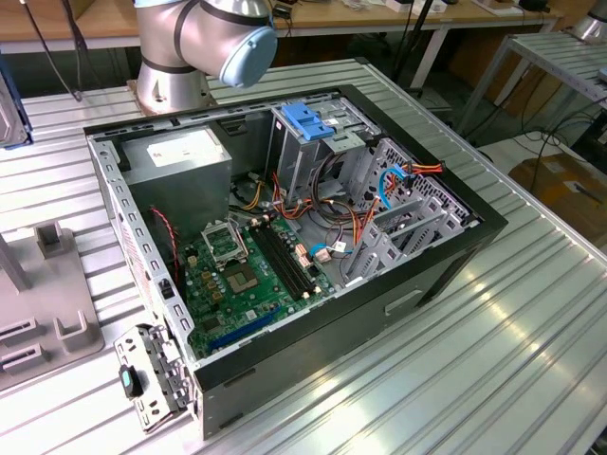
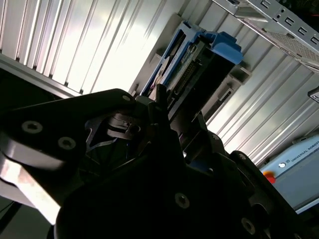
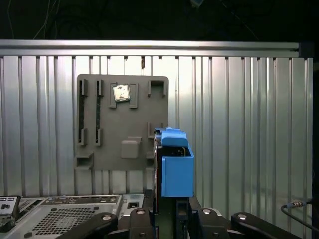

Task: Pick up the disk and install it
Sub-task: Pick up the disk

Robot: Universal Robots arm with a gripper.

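- Jaws of your black gripper (image 3: 172, 213) are clamped on the near end of the disk (image 3: 175, 167), a flat silver-grey hard drive framed by a bright blue plastic carrier rail. In the first wrist view it stands on edge, rising from between them.
- In the second wrist view you see the disk (image 2: 199, 59) reaching away from the gripper (image 2: 172, 119), its blue rail along the outer side and a dark edge facing the camera.
- Just beyond the disk lies a flat grey plastic fixture plate (image 3: 122, 134) with slots and small raised blocks. The disk overlaps one corner of it in the first wrist view, and you cannot tell whether the two touch.
- A small square silver chip (image 3: 121, 92) sits in one pocket of that plate, well apart from the disk.
- The plate rests on the ribbed aluminium table (image 3: 239, 124).
- In the exterior view you have the open black desktop computer case (image 1: 322, 365) lying on its side on the table.
- Inside the case are a green motherboard (image 1: 242, 275), a grey power supply box (image 1: 180, 156) and a metal drive cage (image 1: 294, 156) topped by a blue plastic bracket (image 1: 308, 121).
- The fixture plate lies beside the case at the exterior view's left.
- The arm's grey and blue base joint (image 1: 204, 38) stands behind the case.
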